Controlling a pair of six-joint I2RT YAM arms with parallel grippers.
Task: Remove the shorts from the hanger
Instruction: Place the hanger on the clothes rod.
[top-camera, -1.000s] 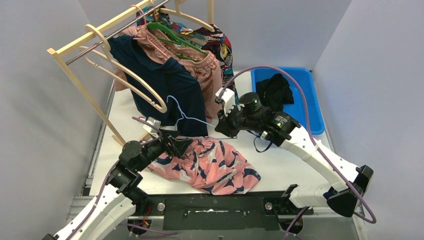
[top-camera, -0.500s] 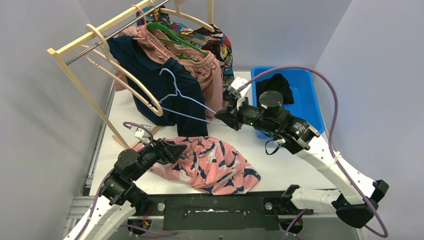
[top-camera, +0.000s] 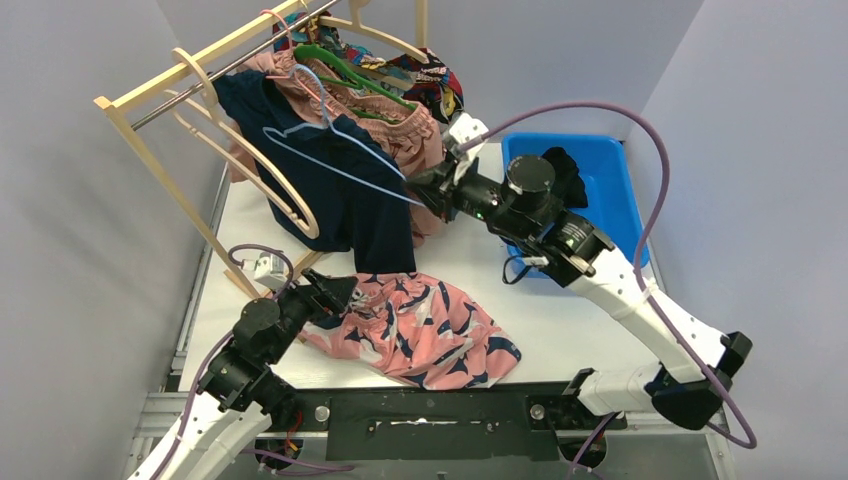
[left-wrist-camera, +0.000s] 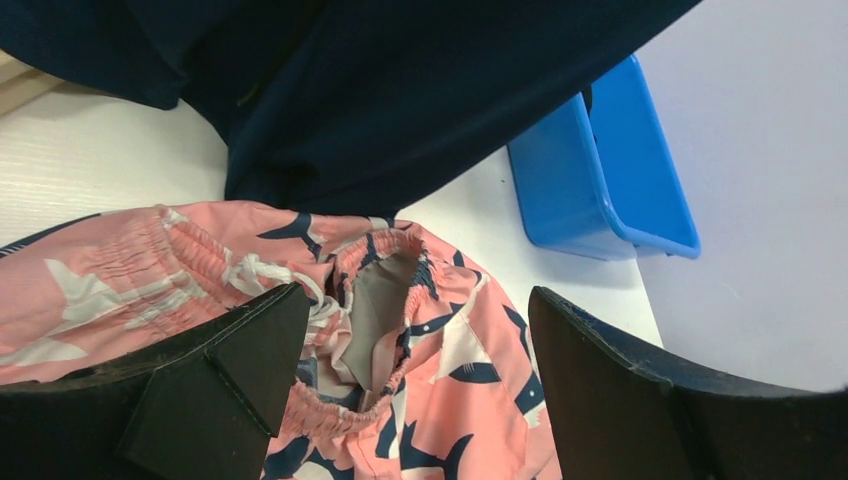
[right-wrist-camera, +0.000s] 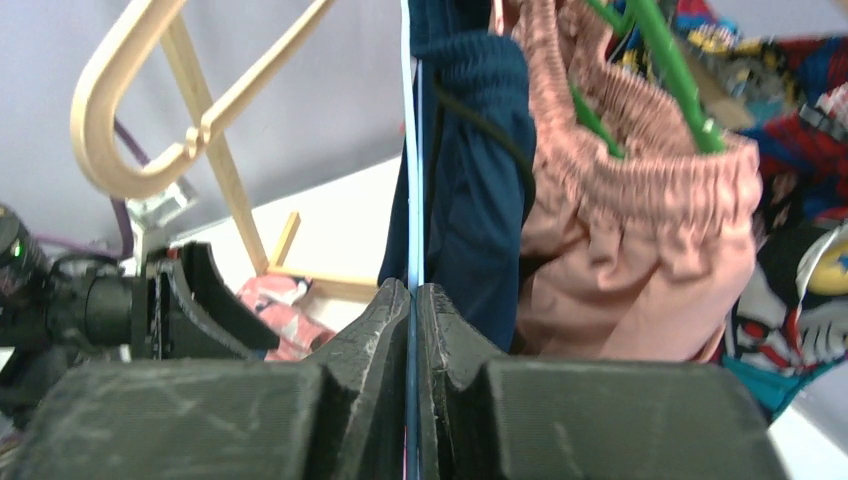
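Currently, your right hand (top-camera: 428, 190) is clamped shut on the pale blue wire hanger (right-wrist-camera: 411, 150). It holds the bare hanger raised against the navy shorts (top-camera: 360, 190), close to the wooden rack (top-camera: 160, 100), most likely to hook it back on the rail. Your left hand (top-camera: 335, 292) stands wide and holds nothing. It sits just over the pink printed shorts (top-camera: 420, 330), which lie free on the worktop (top-camera: 560, 320). The black shorts (top-camera: 565, 170) sit in the blue bin (top-camera: 620, 220). Three pairs hang on the rack — navy, the dusty pink shorts (top-camera: 415, 140) and the comic-print shorts (top-camera: 440, 95) — so treat these as not yet removed.
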